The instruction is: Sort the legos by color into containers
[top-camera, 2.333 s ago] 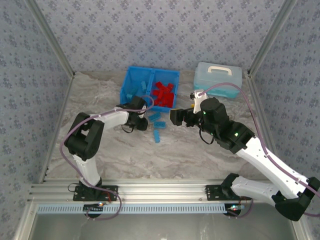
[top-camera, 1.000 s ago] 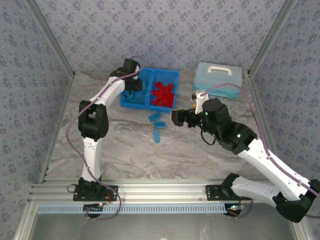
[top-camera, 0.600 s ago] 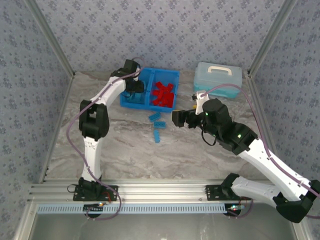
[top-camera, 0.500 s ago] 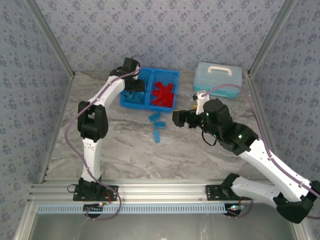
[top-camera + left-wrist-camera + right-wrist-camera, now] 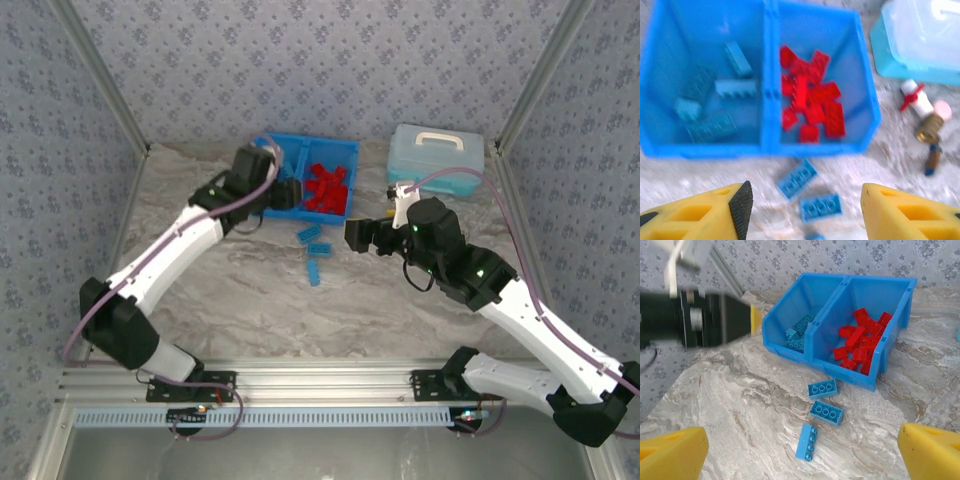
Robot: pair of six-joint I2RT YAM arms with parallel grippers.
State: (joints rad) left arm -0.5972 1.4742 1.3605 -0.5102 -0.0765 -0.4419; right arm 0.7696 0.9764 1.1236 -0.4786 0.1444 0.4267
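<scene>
Finds the blue bin [image 5: 335, 148] at the upper middle of the top view, on the far part of the table [image 5: 300, 320]. Records every visible red lego in one heap, the red legos [image 5: 810, 102], inside the right-hand compartment [image 5: 815, 25] as framed by the left wrist camera; spots none on the table. Records about five light blue legos [image 5: 715, 107] in the left-hand compartment [image 5: 690, 25]. Notes three more light blue pieces lying loose just below the bin's front wall in the right wrist frame: an upper brick [image 5: 822, 388] closest to the wall, a middle brick [image 5: 826, 412] just beside it, and a lower brick [image 5: 806, 442] near the frame's bottom centre. Judges the red sort complete and the blue sort close to complete, with those three outstanding. Places the left gripper [image 5: 290, 194] over the bin's front edge, fingers parted and holding nothing. Places the right gripper [image 5: 352, 236] just right of the loose pieces in the top view, fingers spread wide and likewise empty. Sets aside the pale lidded case [image 5: 437, 160] and the bottle-like odds [image 5: 922, 117] as outside the task.
</scene>
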